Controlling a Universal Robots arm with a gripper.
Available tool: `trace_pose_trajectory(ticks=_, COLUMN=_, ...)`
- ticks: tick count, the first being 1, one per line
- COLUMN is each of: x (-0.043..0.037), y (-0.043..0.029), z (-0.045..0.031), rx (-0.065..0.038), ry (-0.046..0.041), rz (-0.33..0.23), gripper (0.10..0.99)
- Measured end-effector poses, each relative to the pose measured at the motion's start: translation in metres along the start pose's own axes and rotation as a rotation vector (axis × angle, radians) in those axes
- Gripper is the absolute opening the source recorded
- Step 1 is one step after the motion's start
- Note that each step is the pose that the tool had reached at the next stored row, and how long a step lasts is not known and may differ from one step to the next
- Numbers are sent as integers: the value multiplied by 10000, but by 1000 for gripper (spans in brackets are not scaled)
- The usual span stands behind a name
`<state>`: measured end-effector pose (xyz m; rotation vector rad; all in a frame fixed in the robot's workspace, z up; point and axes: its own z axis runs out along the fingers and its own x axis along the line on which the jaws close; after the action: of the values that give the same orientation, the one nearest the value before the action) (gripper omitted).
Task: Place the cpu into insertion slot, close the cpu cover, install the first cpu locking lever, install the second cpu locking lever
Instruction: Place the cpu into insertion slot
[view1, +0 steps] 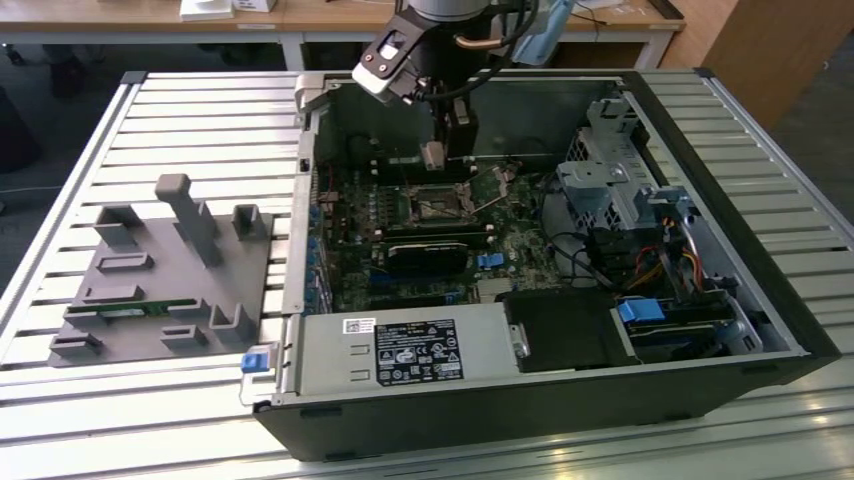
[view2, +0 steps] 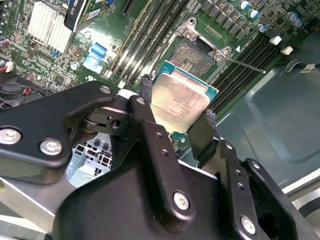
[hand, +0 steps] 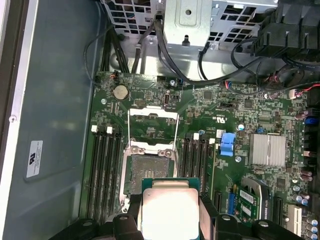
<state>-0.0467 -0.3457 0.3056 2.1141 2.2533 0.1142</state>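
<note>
PSU is closest to the exterior camera, at the near wall of the open PC case. The case lies on its side on a slatted table. A grey fixture block sits beside the case on the exterior view's left, well apart from the work.

Further in is the motherboard. The CPU socket is bare, contacts exposed, with memory slots on either side. The cpu cover is swung open, off the socket. One thin locking lever sticks out free beside the socket.

The gripper hangs over the socket area toward the far side of the case. Its fingers are clamped on two opposite edges of the cpu. The chip is in the air, near the socket but not seated, and its metal top is visible in both wrist views.

Beyond the case is a wooden desk.
</note>
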Motion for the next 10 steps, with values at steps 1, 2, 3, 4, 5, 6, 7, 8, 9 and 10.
trace_pose_trajectory(ticks=1, x=0, y=0, z=2, rx=0, ry=0, rz=0, gripper=537)
trace_pose_trajectory(ticks=2, x=0, y=0, z=3, rx=0, ry=0, rz=0, gripper=537)
trace_pose_trajectory(ticks=3, x=0, y=0, z=5, rx=0, ry=0, rz=0, gripper=537)
trace_pose_trajectory(ticks=4, x=0, y=-1, z=7, rx=0, ry=0, rz=0, gripper=537)
trace_pose_trajectory(ticks=5, x=0, y=-1, z=9, rx=0, ry=0, rz=0, gripper=537)
trace_pose_trajectory(ticks=6, x=0, y=-1, z=10, rx=0, ry=0, rz=0, gripper=537)
trace_pose_trajectory(ticks=7, x=0, y=-1, z=12, rx=1, ry=0, rz=0, gripper=537)
trace_pose_trajectory(ticks=8, x=0, y=-1, z=14, rx=0, ry=0, rz=0, gripper=537)
trace_pose_trajectory(ticks=9, x=0, y=-1, z=15, rx=0, ry=0, rz=0, gripper=537)
trace_pose_trajectory(ticks=10, x=0, y=-1, z=17, rx=0, ry=0, rz=0, gripper=537)
